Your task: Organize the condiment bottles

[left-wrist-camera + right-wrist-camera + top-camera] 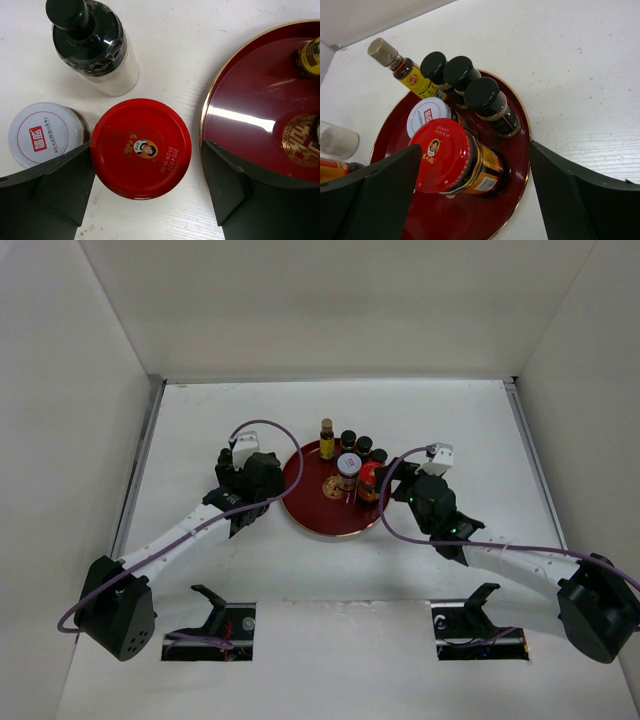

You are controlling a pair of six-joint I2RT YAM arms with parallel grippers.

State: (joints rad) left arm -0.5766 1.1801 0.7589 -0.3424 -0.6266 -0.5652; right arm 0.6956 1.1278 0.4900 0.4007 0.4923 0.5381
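Note:
Six condiment bottles stand on the round red tray (pixel 318 522): a slim yellow bottle (pixel 409 74), three black-capped bottles (pixel 482 95), a white-lidded jar (pixel 427 116) and a red-capped jar (pixel 447 156). My right gripper (pixel 475 150) is open at the tray's right edge, its fingers either side of that red-capped jar and apart from it. Left of the tray, my left gripper (pixel 146 150) is open around another red-capped jar (pixel 141 148); the left finger (pixel 60 185) is at the lid's edge, and a gap shows on the right. Beside it stand a white-lidded jar (pixel 42 134) and a black-capped bottle (pixel 92 42).
The tray rim (pixel 205 120) lies just right of the left gripper's right finger. White walls close in the table on the left, back and right. In the top view the left gripper (pixel 258 480) hides the jars under it.

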